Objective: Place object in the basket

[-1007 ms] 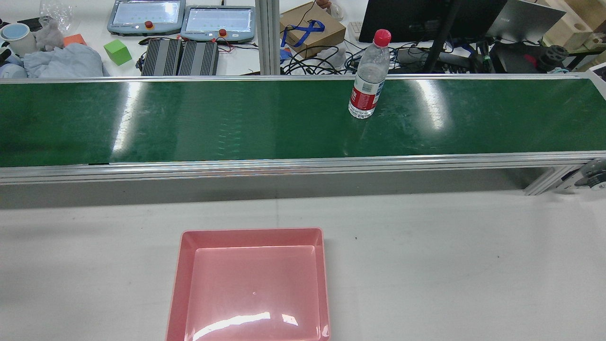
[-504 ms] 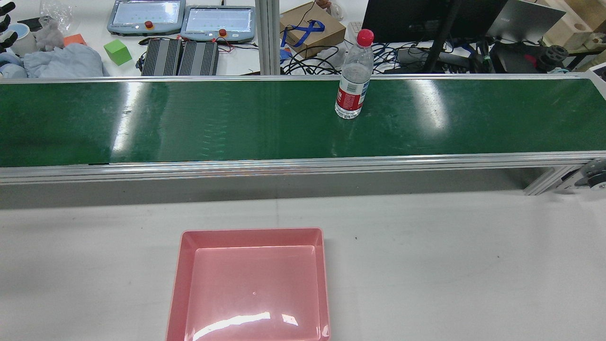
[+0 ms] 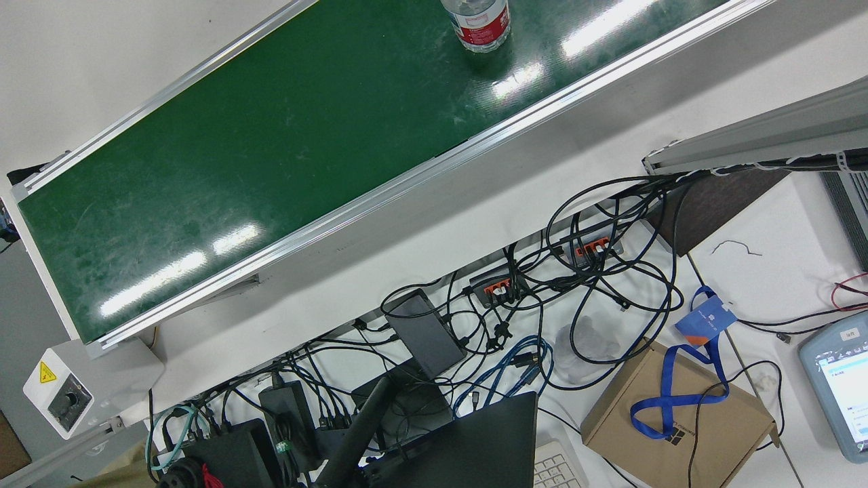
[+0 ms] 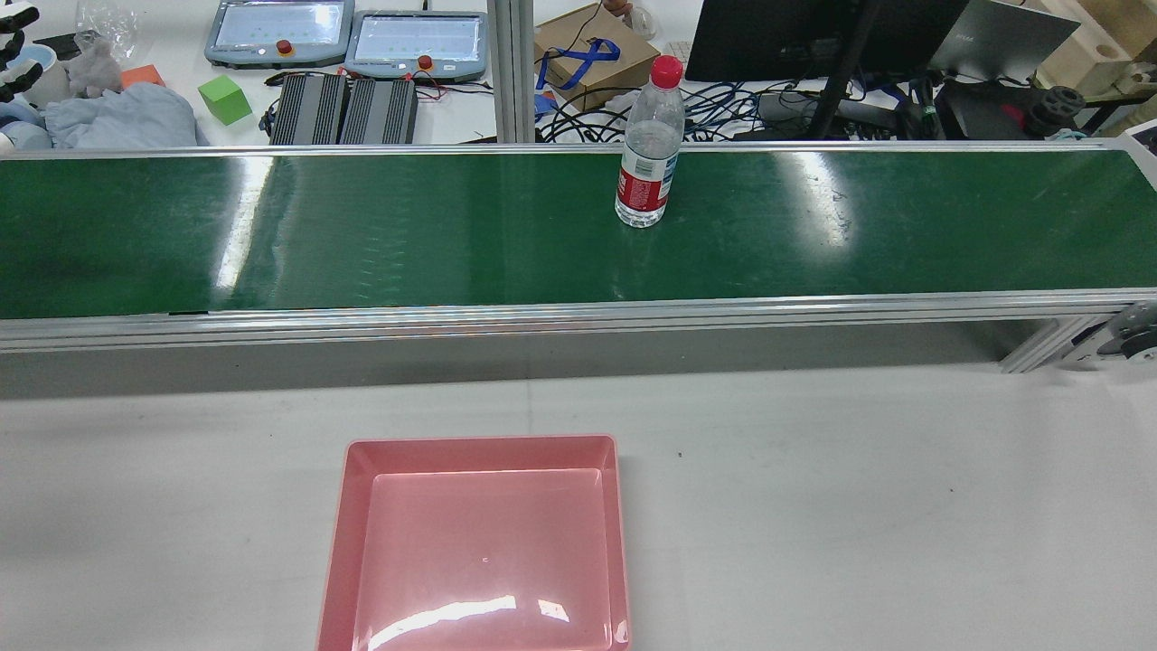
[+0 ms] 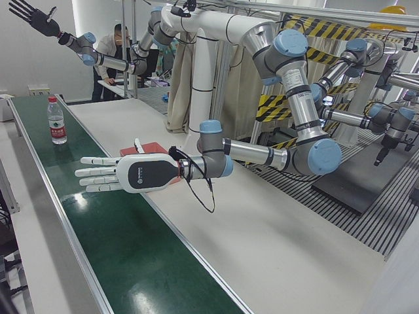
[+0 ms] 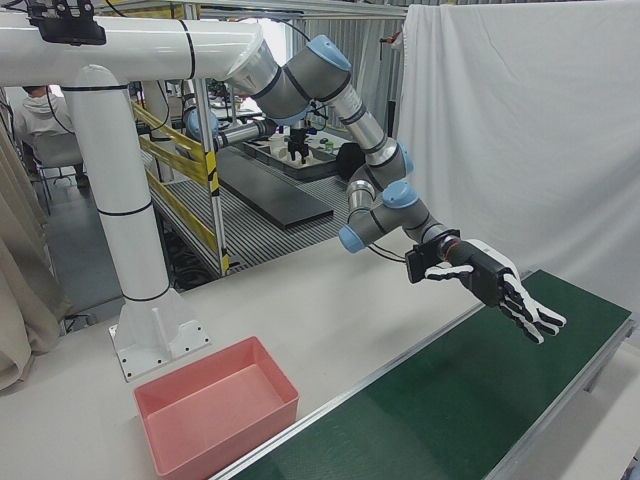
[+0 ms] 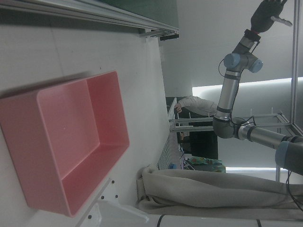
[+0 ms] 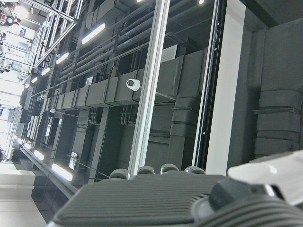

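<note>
The belt [image 4: 407, 235] runs across the desk [image 4: 859, 506] from side to side. The bottle [image 4: 646, 154] stands upright on the belt, about midway across its width and a little right of middle in the rear view. The basket [image 4: 479, 443] sits on the desk on the robot's side of the belt, left of middle and well apart from the bottle. Behind the belt lie two pendants [image 4: 276, 32] at the left, a box [image 4: 597, 54] behind the bottle and a monitor [image 4: 777, 36] to the right. The left hand [image 5: 124, 173] hangs over the belt well to the left of the basket, fingers spread. The right hand [image 5: 33, 16] is high above the belt's far end, beyond the bottle.
</note>
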Motion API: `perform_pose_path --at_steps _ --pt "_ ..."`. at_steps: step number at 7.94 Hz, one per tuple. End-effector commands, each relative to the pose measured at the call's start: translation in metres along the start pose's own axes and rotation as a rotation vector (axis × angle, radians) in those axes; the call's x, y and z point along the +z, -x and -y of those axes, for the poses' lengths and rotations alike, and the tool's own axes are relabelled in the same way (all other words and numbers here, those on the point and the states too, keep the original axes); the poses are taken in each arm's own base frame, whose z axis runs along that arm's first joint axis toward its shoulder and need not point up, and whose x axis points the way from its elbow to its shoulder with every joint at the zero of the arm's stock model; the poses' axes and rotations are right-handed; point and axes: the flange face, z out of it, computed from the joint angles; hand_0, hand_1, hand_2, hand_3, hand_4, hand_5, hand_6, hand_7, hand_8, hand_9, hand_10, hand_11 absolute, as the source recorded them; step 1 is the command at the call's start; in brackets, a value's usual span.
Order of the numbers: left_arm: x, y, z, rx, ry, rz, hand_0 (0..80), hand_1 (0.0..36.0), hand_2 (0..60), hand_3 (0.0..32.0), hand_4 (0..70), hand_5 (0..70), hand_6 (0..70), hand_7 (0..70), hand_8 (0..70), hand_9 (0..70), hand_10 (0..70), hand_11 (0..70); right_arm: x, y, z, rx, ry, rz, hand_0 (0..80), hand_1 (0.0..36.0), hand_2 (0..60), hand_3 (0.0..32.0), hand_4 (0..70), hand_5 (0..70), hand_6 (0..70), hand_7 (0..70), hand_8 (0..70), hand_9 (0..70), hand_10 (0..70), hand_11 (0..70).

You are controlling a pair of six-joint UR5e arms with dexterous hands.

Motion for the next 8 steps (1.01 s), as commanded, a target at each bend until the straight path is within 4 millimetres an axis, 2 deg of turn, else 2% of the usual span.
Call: perform_pose_path --at_steps 1,3,4,7,8 --pt "-0.004 0.002 0.012 0.02 -0.055 0.015 50.1 9.8 0.0 0.0 15.0 11.7 0.0 0.0 0.9 3.6 4.3 7.6 0.0 0.0 0.0 0.0 0.0 0.0 0.0 0.0 0.0 0.0 0.0 0.0 0.0 0.0 0.0 0.0 0.0 0.0" --pt "-0.004 0.002 0.014 0.021 -0.059 0.009 49.3 10.2 0.0 0.0 15.5 11.8 0.0 0.0 1.1 3.9 4.8 8.3 0.0 0.0 0.0 0.0 0.0 0.0 0.0 0.0 0.0 0.0 0.0 0.0 0.0 0.0 0.0 0.0 0.0 0.0" --pt "-0.002 0.003 0.014 0.017 -0.05 0.008 50.0 13.3 0.0 0.0 16.6 12.4 0.6 0.0 1.5 4.3 5.9 10.0 0.0 0.0 0.0 0.0 0.0 0.0 0.0 0.0 0.0 0.0 0.0 0.0 0.0 0.0 0.0 0.0 0.0 0.0" --pt "0.017 0.005 -0.004 0.005 -0.009 -0.002 49.8 12.7 0.0 0.0 17.2 12.4 0.8 0.0 1.4 4.1 5.9 9.9 0.0 0.0 0.0 0.0 0.0 0.0 0.0 0.0 0.0 0.0 0.0 0.0 0.0 0.0 0.0 0.0 0.0 0.0" --pt "0.021 0.029 -0.012 -0.005 -0.005 0.037 49.7 12.6 0.0 0.0 17.0 12.3 0.5 0.0 1.5 4.2 5.8 9.8 0.0 0.0 0.0 0.0 0.0 0.0 0.0 0.0 0.0 0.0 0.0 0.0 0.0 0.0 0.0 0.0 0.0 0.0"
